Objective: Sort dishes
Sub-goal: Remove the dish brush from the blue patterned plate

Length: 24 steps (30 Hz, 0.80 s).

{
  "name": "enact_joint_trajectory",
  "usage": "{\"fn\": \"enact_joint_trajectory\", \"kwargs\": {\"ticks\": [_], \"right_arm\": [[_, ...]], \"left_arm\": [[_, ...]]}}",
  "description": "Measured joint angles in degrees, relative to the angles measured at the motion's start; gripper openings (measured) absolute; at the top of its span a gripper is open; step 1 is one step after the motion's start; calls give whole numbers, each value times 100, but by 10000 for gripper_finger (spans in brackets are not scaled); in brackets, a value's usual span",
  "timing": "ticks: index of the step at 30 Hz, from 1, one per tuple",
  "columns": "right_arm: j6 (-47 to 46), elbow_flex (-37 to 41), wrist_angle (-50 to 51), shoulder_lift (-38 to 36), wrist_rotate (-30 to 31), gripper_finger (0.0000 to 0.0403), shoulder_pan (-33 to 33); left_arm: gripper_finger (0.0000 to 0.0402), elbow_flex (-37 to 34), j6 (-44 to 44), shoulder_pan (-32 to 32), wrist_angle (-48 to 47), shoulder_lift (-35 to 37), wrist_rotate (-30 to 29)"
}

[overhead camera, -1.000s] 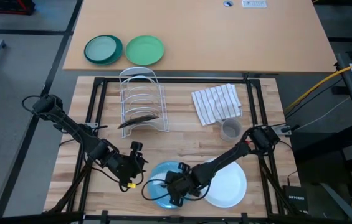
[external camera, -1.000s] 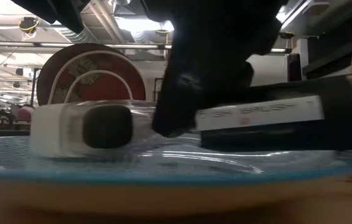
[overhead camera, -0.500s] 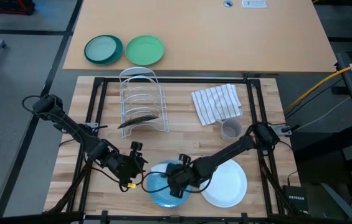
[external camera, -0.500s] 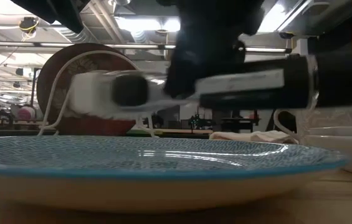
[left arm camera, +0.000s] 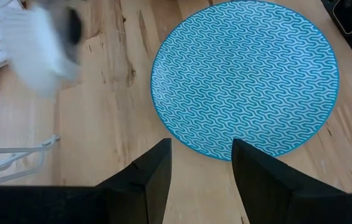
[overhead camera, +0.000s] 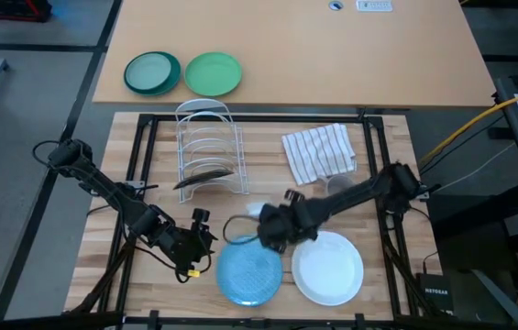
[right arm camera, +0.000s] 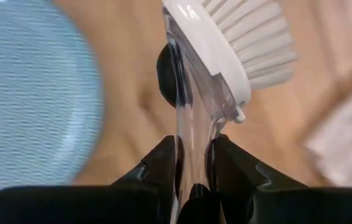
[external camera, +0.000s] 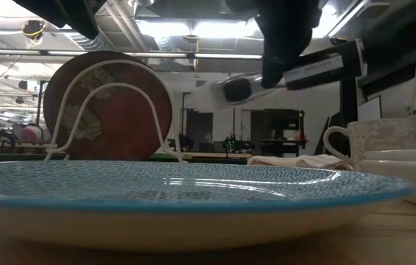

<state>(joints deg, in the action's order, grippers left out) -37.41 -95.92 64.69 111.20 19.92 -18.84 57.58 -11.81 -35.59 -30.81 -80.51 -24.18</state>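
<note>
Right gripper (right arm camera: 194, 163) is above the table (overhead camera: 268, 183), just beyond the far edge of the blue plate (overhead camera: 249, 271); jaws clamped on the clear handle of a dish brush (right arm camera: 225, 43), white bristle head pointing left and clear of the plate. In the low view the brush (external camera: 237, 90) hangs in the air above the plate.

Left gripper (left arm camera: 200, 163) hovers well above the table at the near left, just left of the blue plate; jaws parted, nothing between them.

Blue plate lies flat at the near centre. White plate (overhead camera: 330, 269) lies flat just to its right, rims close. Dark red plate (external camera: 112, 103) stands on edge in the wire dish rack (overhead camera: 208, 147), far left of centre. Striped towel (overhead camera: 318, 151) and grey cup (overhead camera: 339, 191) lie far right.
</note>
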Motion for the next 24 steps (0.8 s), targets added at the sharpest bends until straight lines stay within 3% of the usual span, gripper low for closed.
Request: {"fn": "enact_joint_trajectory", "kwargs": {"ticks": [11,18,24], "right_arm": [[1022,-7,875,-482,589,92,1698],[1888,-4,333,-411,468,92,3076],[2287,-4,-354,-209,190,92,3745]], "left_arm": [[155,0,24,-2,0,0,-2],[155,0,-266,0,-2,0,0],[155,0,-311,2,0,0,-2]]}}
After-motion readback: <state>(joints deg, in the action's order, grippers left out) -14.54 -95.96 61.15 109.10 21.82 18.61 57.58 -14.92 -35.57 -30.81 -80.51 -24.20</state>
